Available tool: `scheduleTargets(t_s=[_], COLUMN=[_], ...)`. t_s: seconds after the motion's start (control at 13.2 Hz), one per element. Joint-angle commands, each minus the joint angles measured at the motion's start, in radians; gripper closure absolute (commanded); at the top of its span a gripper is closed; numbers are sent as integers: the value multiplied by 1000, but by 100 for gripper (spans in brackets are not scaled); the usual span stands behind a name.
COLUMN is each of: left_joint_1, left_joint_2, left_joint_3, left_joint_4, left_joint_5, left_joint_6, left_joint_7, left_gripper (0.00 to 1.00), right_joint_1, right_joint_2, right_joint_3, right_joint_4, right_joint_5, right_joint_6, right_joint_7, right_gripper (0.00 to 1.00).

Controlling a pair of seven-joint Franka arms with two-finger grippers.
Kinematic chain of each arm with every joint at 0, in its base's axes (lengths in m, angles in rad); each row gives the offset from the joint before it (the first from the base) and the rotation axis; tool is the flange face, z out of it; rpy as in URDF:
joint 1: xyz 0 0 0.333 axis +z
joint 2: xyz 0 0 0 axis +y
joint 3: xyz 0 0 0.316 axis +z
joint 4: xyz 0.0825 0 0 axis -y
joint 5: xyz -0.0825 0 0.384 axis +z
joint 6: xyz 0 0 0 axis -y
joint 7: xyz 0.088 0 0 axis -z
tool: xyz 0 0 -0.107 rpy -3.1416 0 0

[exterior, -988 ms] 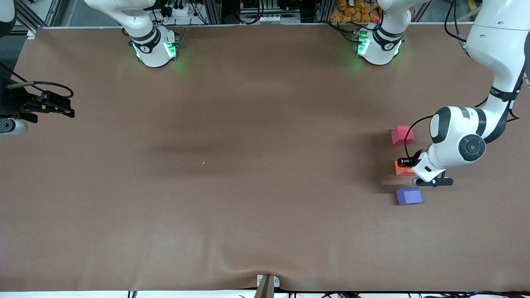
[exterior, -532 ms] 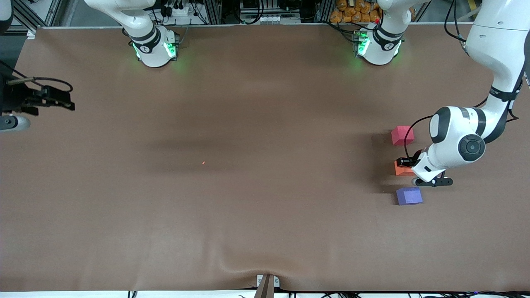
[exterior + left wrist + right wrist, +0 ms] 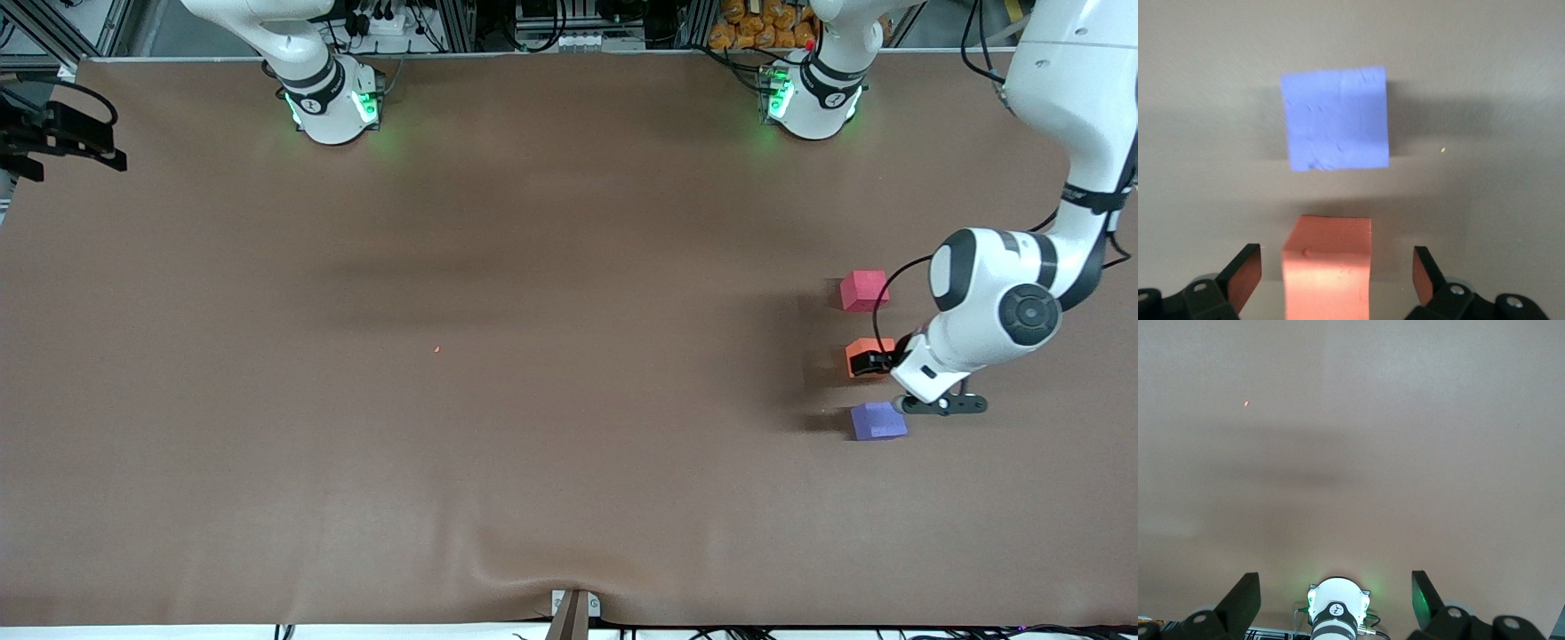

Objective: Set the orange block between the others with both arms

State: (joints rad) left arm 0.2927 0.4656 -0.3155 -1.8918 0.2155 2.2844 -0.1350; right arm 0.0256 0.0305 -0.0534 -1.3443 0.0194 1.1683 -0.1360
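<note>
The orange block (image 3: pixel 865 356) rests on the brown table between the others: the pinkish-red cube (image 3: pixel 864 291) lies farther from the front camera and the purple-blue cube (image 3: pixel 878 420) nearer. My left gripper (image 3: pixel 877 361) hangs low over the orange block. In the left wrist view the left gripper (image 3: pixel 1337 280) is open. Its fingers (image 3: pixel 1245 279) stand apart from both sides of the orange block (image 3: pixel 1328 267), with the purple-blue cube (image 3: pixel 1336 119) just past it. My right gripper (image 3: pixel 105 151) waits open over the table's edge at the right arm's end, with nothing between its fingers (image 3: pixel 1245 600).
Both green-lit arm bases (image 3: pixel 333 105) (image 3: pixel 813 100) stand along the table's edge farthest from the front camera. A tiny orange speck (image 3: pixel 436 349) lies mid-table. The cloth wrinkles (image 3: pixel 498 569) at the edge nearest the front camera.
The left gripper has opened and let go of the orange block, shifting slightly toward the purple-blue cube. The right gripper has drawn back along the table's end toward the bases.
</note>
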Motion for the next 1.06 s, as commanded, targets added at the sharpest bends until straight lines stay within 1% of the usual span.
scheduleTargets(t_s=[0.0,0.08,0.23,0.38,0.53,0.68,0.76,0.91,0.99], left_joint_1=[6,3,6,5,8,13,13,-3,-24], left_joint_2=[-74,-97,-139,-189,-272,-347,-370,-427,-445], left_joint_3=[-31,-45,-57,-69,-93,-90,-90,-77,-56], left_joint_4=[107,173,300,385,405,404,404,392,384], left_joint_5=[16,22,10,8,-23,-108,-116,-122,-140], left_joint_6=[-190,-274,-440,-563,-649,-690,-703,-712,-732], left_joint_7=[6,6,8,8,9,9,9,9,11], left_gripper=[0,0,0,0,0,0,0,0,0], right_joint_1=[-7,-1,4,8,8,16,17,17,17], right_joint_2=[-15,-15,-14,-12,-9,-3,-3,-3,-3], right_joint_3=[-14,-31,-31,-31,-29,-31,-31,-31,-29], right_joint_4=[-18,-18,-18,-18,-16,-7,-7,-7,-7], right_joint_5=[-1,-1,-1,-1,-1,-3,-3,-1,-1], right_joint_6=[-1,-1,-1,-1,-2,-13,-12,-12,-10], right_joint_7=[-14,-16,-14,-14,-14,-16,-16,-13,-13], right_gripper=[0,0,0,0,0,0,0,0,0])
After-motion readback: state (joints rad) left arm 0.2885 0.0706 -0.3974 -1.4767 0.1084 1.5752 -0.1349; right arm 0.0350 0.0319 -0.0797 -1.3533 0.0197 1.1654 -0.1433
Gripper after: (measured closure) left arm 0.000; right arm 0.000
